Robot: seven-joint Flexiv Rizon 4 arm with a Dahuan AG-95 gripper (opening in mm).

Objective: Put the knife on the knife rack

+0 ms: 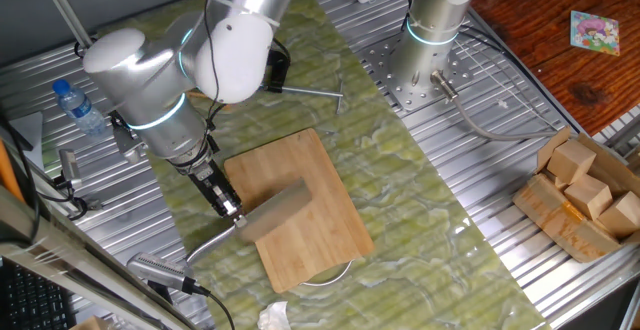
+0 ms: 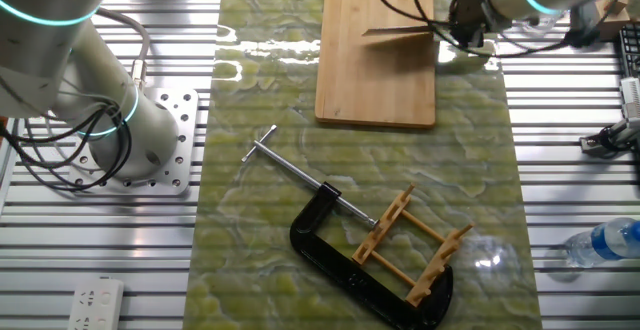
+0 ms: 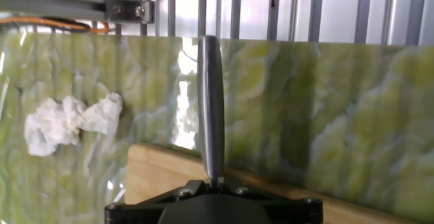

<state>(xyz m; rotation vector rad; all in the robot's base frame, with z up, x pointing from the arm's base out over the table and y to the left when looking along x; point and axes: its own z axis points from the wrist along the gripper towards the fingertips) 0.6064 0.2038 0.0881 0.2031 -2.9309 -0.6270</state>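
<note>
While the arm is leaning over the table's near-left corner in one fixed view, its pincer is clamping the knife at the blade's handle end. The knife is hanging level above the board, blade on edge and off the wood, its handle pointing out past the board's left edge. From the other fixed view, the blade is showing as a thin line over the board at the table's far end. Near the table's close edge there, the rack is sitting inside the jaw of a black clamp, well apart from the knife. Looking along the fingers, the hand view is showing the handle running away from the pincer, with a crumpled tissue lying on the green mat to its left.
</note>
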